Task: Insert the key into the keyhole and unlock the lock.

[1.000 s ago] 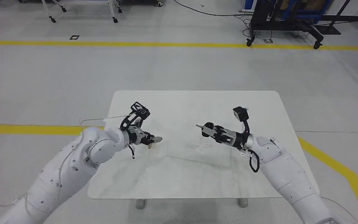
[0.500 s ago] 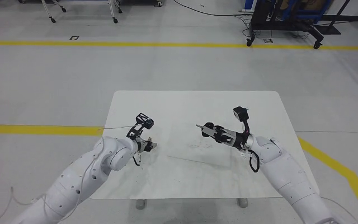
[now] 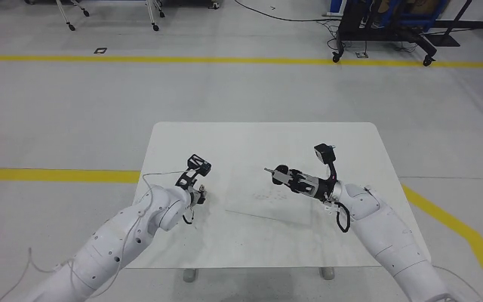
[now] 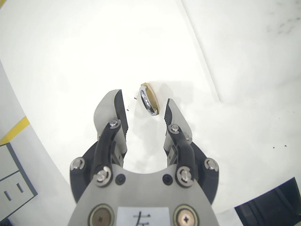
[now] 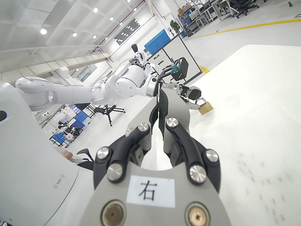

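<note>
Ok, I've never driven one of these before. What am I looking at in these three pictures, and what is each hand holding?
It is a two-armed robot working at a white table. The wide picture looks down from a camera above its arms. The other two come from cameras on the wrists, each looking along its own hand.

In the left wrist view, the left hand is open. Its fingers sit on either side of a small brass lock on the table, with gaps showing, so it is not clamped.

The right hand is shut on a thin key. In the top view, the key sticks out of the hand toward the lock. The right wrist view also shows the other arm and the lock farther off.
</note>
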You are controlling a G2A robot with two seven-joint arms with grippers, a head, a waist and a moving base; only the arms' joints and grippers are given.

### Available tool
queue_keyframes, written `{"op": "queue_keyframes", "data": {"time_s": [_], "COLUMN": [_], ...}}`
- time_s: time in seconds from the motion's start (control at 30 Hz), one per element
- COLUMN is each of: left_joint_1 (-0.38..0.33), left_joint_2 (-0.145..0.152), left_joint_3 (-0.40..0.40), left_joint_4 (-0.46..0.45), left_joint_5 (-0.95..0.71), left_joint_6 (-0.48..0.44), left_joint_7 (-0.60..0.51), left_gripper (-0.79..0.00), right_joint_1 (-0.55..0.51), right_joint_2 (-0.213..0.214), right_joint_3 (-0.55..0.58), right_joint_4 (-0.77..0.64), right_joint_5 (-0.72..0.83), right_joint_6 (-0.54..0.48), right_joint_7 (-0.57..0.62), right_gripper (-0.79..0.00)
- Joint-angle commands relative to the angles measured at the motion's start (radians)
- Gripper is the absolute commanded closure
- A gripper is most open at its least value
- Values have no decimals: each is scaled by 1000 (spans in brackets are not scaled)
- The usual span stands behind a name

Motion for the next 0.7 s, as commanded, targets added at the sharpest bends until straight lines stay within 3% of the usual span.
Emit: {"op": "queue_keyframes", "data": {"time_s": [0.0,0.03,0.07,0.67], "left_joint_1": [8,10,12,18], "left_joint_2": [-2,-3,-5,-41], "left_joint_3": [-2,-2,-2,-26], "left_joint_4": [-12,-16,-19,7], "left_joint_5": [15,24,33,52], "left_joint_6": [8,10,9,-46], "left_joint_7": [-11,-20,-29,-48], "left_gripper": [-286,-182,0,0], "right_joint_1": [0,0,0,0], "right_joint_2": [0,0,0,0], "right_joint_3": [0,0,0,0], "right_joint_4": [0,0,0,0], "right_joint_5": [0,0,0,0], "right_joint_6": [0,0,0,0], "right_joint_7": [0,0,0,0], "right_gripper": [0,0,0,0]}}
